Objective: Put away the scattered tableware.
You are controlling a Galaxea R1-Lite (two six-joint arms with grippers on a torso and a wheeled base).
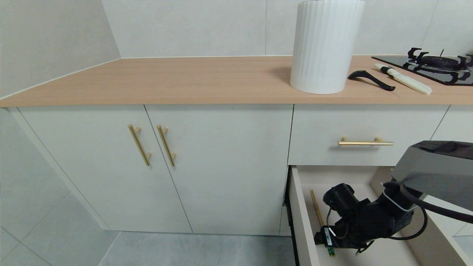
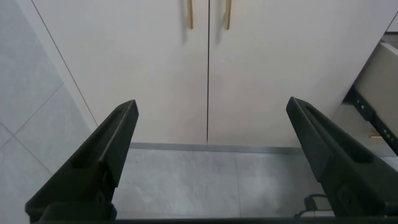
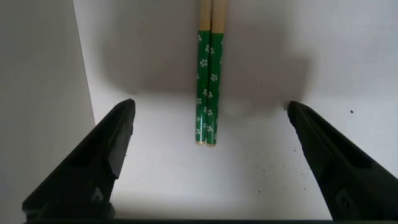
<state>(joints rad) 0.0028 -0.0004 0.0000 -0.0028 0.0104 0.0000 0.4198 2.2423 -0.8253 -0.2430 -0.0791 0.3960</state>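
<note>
- Nearest, low on the right, an open drawer holds a pair of chopsticks. They lie side by side on its pale floor, close to its left wall, green flowered ends toward the near side.
- The right gripper hangs inside the drawer just above them. Its jaws are wide, one finger on each side of the pair, touching neither and holding nothing.
- The chopsticks look light, stiff and thin, and apt to roll; a pinch across both near the middle would suit them.
- The left gripper is low on the left, jaws wide and empty, facing the closed cupboard doors.
- Farther off, on the right of the tabletop, a black spoon and a knife lie loose, near each other.
- The spoon seems light, rigid and smooth, best taken mid-handle; the knife is best taken by its dark handle, clear of the blade.
- Just left of the spoon stands a tall white ribbed container; what is in it cannot be told.
</note>
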